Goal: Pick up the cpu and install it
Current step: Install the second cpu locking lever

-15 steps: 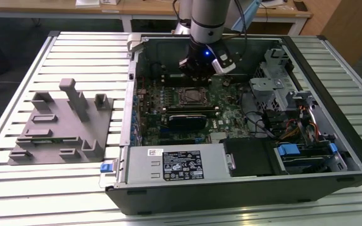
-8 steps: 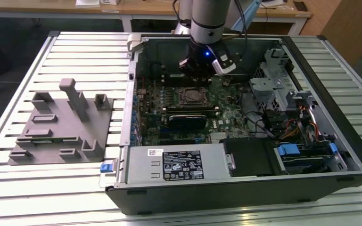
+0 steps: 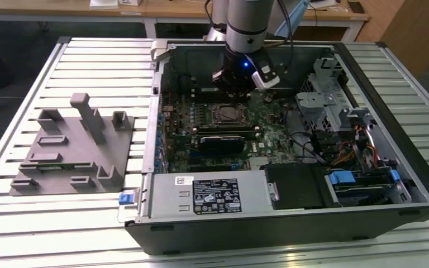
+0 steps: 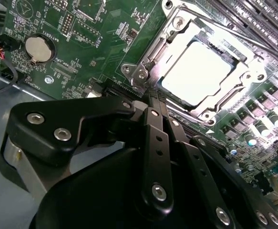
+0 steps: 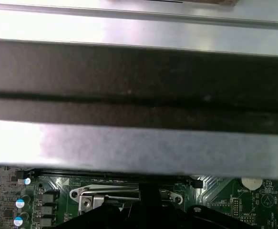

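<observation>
Inside the socket (image 4: 203,76) on the motherboard (image 4: 96,43), the cpu (image 4: 196,71) lies seated. The gripper (image 4: 154,102) hangs just beside it, fingers pressed together, holding nothing.

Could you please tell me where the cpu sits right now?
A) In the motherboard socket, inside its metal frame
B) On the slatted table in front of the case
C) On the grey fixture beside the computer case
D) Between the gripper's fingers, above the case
A: in the second wrist view the pale-topped cpu lies flat inside the metal frame of the motherboard socket, apart from the gripper.
</observation>
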